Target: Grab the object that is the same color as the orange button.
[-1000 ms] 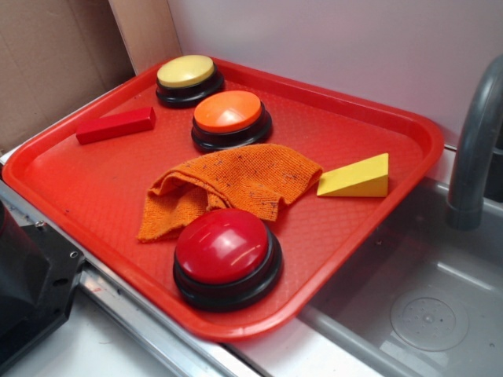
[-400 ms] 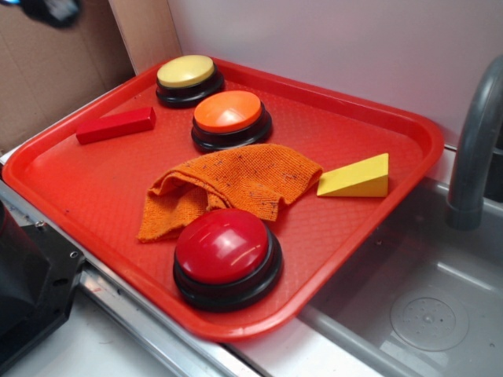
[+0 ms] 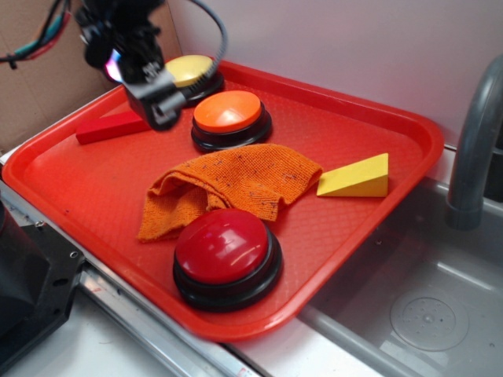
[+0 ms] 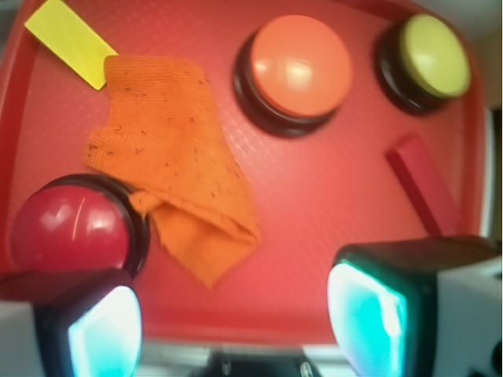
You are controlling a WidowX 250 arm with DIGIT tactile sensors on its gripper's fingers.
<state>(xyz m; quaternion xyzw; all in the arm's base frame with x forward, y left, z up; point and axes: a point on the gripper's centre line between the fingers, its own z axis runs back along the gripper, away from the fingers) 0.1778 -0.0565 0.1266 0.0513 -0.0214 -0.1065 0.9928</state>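
Observation:
The object, an orange knitted cloth point(image 3: 228, 184) with dark specks, lies crumpled in the middle of the red tray point(image 3: 78, 181). Just behind it sits the orange button point(image 3: 229, 111) on its black base. My gripper point(image 3: 157, 102) hangs above the tray's back left part, left of the orange button and well clear of the cloth. In the wrist view the cloth point(image 4: 169, 165) and the orange button point(image 4: 299, 67) lie ahead of the gripper point(image 4: 236, 322). The jaws stand wide apart, open, with only bare tray point(image 4: 314, 220) between them.
A big red button point(image 3: 224, 247) sits in front of the cloth. A yellow button point(image 3: 187, 72) and a red block point(image 3: 106, 128) lie beside the gripper. A yellow wedge point(image 3: 357, 178) rests on the tray's right side. A sink point(image 3: 424, 306) and faucet point(image 3: 475, 141) stand to the right.
The gripper has come into view from the top left and dropped over the tray's back left part. Nothing on the tray has moved.

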